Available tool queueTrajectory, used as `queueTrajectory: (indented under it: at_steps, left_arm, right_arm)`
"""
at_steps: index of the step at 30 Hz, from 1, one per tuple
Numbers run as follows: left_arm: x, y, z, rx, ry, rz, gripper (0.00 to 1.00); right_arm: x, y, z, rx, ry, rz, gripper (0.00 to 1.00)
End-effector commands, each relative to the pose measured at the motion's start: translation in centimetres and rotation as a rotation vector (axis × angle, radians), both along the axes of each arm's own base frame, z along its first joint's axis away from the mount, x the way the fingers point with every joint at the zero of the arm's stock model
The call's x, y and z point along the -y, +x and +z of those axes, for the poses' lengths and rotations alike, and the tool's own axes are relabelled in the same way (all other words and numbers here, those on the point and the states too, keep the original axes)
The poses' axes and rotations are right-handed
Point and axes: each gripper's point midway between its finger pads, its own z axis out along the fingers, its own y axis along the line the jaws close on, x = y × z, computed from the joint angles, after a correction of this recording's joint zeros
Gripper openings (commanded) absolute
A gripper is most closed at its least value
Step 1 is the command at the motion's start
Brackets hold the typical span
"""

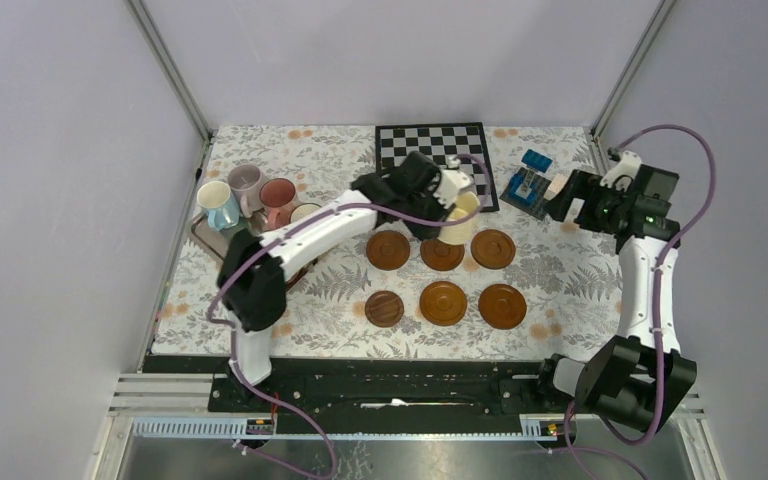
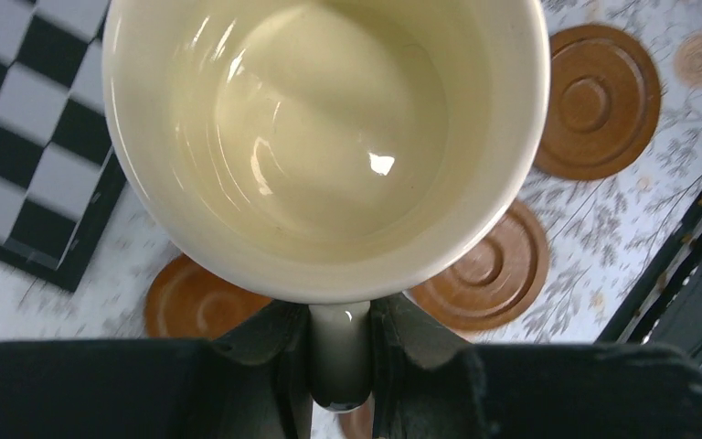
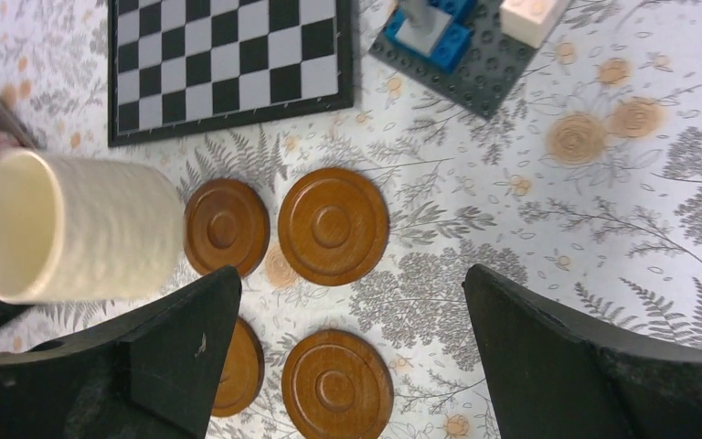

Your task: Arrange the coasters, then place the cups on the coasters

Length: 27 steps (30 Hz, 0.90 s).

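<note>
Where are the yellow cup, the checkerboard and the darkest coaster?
yellow cup point(image 2: 329, 128), left wrist view, inside bottom.
checkerboard point(image 3: 228, 55), right wrist view, middle squares.
darkest coaster point(image 1: 384, 308), top view, centre.

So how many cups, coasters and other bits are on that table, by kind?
Coasters: 6
Cups: 5 in view, one held by the left gripper
Chessboard: 1
Block toy: 1
Tray: 1
Total: 14

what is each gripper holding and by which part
The left gripper holds the cream-yellow cup by its handle; the right gripper is open and holds nothing.
</note>
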Motion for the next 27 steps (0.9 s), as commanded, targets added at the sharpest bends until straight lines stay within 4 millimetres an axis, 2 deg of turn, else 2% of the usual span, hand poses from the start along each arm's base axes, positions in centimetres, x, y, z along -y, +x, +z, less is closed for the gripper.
queueTrajectory:
  at_steps: [1,6,10,14,24,27]
  left_arm:
    - [7.3,1.8,6.9,0.170,-0.216,-0.032,0.00]
    - [10.6,1.4,4.7,0.183,-0.193,-0.067,0.00]
    - [12.2,1.6,2.7,0.163,-0.185,-0.067,0.00]
    - [13.3,1.8,1.0,0.151,-0.174,-0.078,0.00]
    - [15.2,3.0,-1.1,0.149,-0.180,-0.078,0.00]
    - [16.0,2.7,-1.4,0.115,-0.203,-0.077,0.00]
  right_arm:
    - [2.1,0.9,1.1,0.034,0.060,-0.066,1.00]
    - [4.3,0.8,0.1,0.011,0.098,-0.126,0.99]
    - [4.8,0.5,0.1,0.016,0.080,-0.134,1.00]
    - [5.1,0.3,-0.2,0.002,0.046,-0.110,1.00]
    - [4.2,-0.4,-1.0,0.012,0.080,-0.103,1.00]
    - [4.2,-0.5,-1.6,0.000,0.084,-0.107,1.00]
